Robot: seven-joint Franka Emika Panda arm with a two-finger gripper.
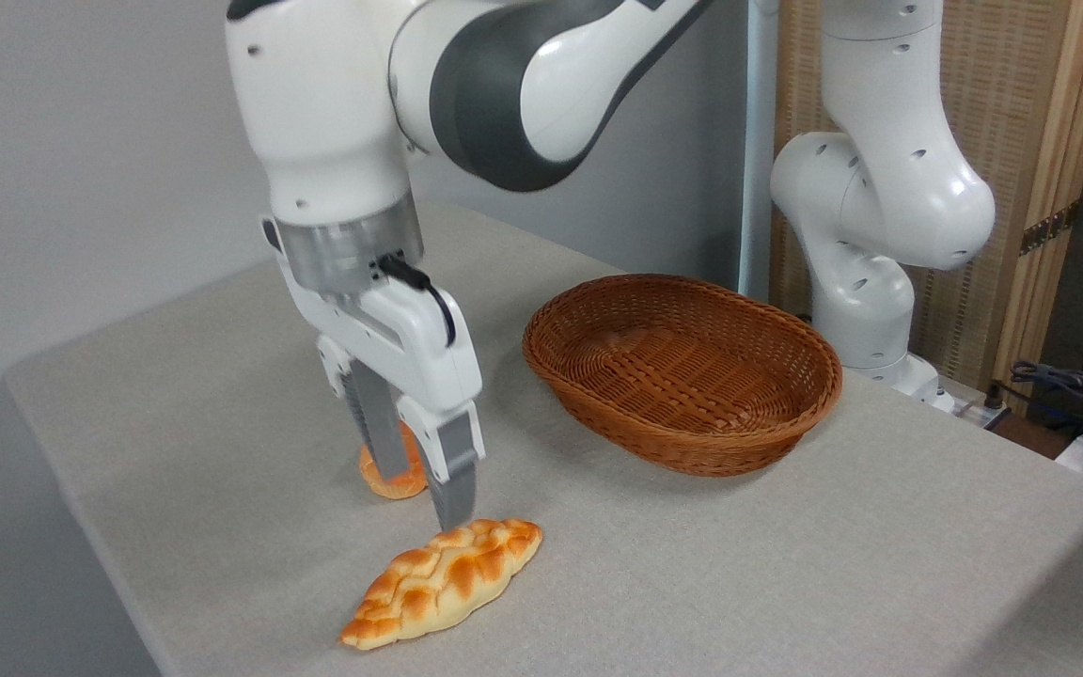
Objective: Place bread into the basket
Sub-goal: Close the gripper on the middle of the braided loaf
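The bread [443,583] lies flat on the grey table [786,564], its long axis running diagonally from a pointed end at the lower left up to the right. The gripper [427,494] hangs just behind its upper end, fingers spread apart and holding nothing. A small bun [389,480] sits behind the fingers. The basket [682,371] stands well apart to the right.
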